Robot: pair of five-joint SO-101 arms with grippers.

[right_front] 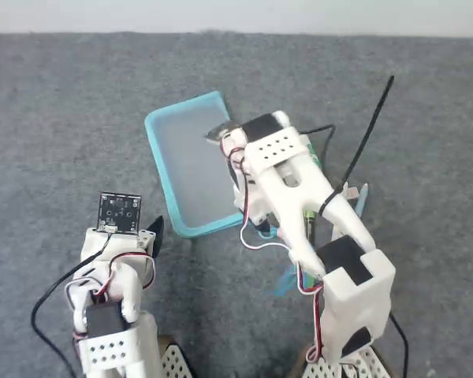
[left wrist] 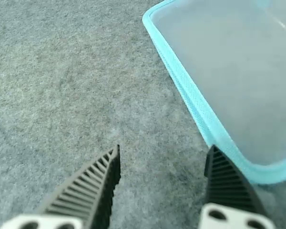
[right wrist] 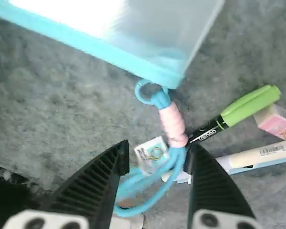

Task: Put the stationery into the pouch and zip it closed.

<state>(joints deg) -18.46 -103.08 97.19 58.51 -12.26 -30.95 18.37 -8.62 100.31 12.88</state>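
Jaws apart, the right gripper [right wrist: 159, 147] is hovering over the blue cord [right wrist: 152, 98] at a corner of the pouch [right wrist: 109, 28], with a green-capped pen [right wrist: 250, 105] lying just beside it on the table. Closing squarely on the cord alone is looking wisest.

The desk [right_front: 55, 110] is covered in rough grey felt-like fabric. A flat translucent plastic pouch with turquoise edging [right_front: 185, 169] lies near its middle. Out from the pouch's five o'clock corner lies a blue cord strap with a pink sleeve [right wrist: 173, 121], and beside it a green-capped black marker [right wrist: 248, 106], a white pen [right wrist: 257, 155] and a pink-and-white eraser [right wrist: 276, 121].
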